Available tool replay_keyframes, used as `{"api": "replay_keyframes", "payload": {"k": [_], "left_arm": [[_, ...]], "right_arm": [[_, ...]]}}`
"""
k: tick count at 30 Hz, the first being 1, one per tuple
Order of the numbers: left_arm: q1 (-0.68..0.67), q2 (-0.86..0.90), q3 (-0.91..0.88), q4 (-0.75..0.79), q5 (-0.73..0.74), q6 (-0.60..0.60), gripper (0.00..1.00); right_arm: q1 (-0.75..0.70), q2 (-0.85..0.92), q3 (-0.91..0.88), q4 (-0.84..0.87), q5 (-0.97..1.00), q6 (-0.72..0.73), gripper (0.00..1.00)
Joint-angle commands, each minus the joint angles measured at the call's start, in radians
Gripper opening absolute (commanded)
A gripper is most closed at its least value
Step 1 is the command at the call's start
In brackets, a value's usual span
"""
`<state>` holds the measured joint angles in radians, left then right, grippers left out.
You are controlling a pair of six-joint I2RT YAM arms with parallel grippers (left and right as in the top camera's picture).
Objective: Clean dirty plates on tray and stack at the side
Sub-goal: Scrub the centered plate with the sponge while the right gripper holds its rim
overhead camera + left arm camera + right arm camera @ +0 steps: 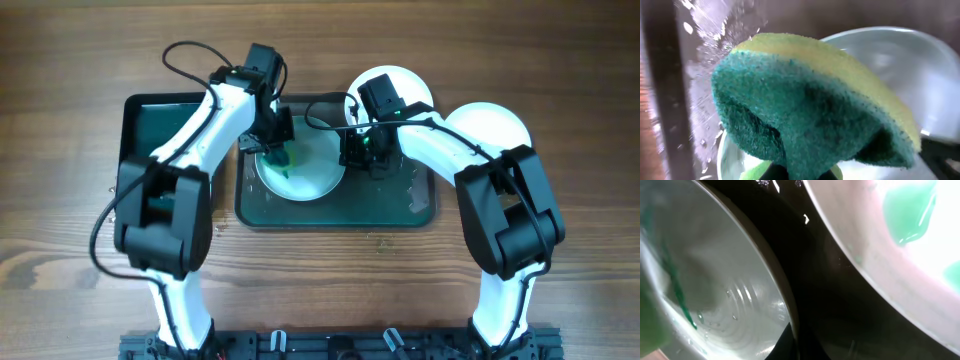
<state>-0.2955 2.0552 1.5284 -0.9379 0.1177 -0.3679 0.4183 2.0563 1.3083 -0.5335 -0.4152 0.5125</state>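
The green-and-yellow sponge (284,158), green scrub side facing the left wrist camera and yellow foam behind (805,115), sits pinched in the left gripper (278,136), whose fingers close on it from the upper left. It presses on the upper left part of a round white plate with a teal-green streak (315,175). This plate lies in the left half of the large dark grey-green rectangular tray (400,208), at the middle of the overhead frame. Water drops spot the tray's floor beside the plate in the left wrist view.

The left arm reaches from the bottom left up and then right across the smaller dark green tray (150,120), its wrist bent down over the plate. The right arm arcs from the bottom right up and back leftward, so the right gripper (362,150) comes to the same plate's right rim. In the right wrist view a dark finger touches that rim (715,280), but I cannot tell whether the fingers clamp it.

There are three plates. The second white plate (410,85) lies at the large tray's upper edge, partly under the right wrist. The third white plate (497,125) rests on the wooden table (60,150) right of the tray. A plate at the upper right of the right wrist view bears teal-green blotches (900,270). There are two trays, one sponge and two arms.
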Motion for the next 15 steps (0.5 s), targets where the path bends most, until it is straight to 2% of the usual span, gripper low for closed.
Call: {"api": "replay_keyframes", "payload": {"k": [1, 5, 11, 15], "left_arm": [[0.001, 0.087, -0.01, 0.0, 0.012, 0.02, 0.04], [-0.021, 0.142, -0.011, -0.002, 0.027, 0.029, 0.04], [-0.097, 0.145, -0.021, -0.039, 0.377, 0.281, 0.04], [-0.096, 0.145, -0.021, -0.026, 0.402, 0.29, 0.04]], "right_arm": [[0.002, 0.023, 0.021, 0.002, 0.0, 0.01, 0.04], [0.002, 0.023, 0.021, 0.002, 0.0, 0.008, 0.04], [0.002, 0.023, 0.021, 0.003, 0.001, 0.01, 0.04], [0.002, 0.023, 0.021, 0.002, 0.003, 0.01, 0.04]]}}
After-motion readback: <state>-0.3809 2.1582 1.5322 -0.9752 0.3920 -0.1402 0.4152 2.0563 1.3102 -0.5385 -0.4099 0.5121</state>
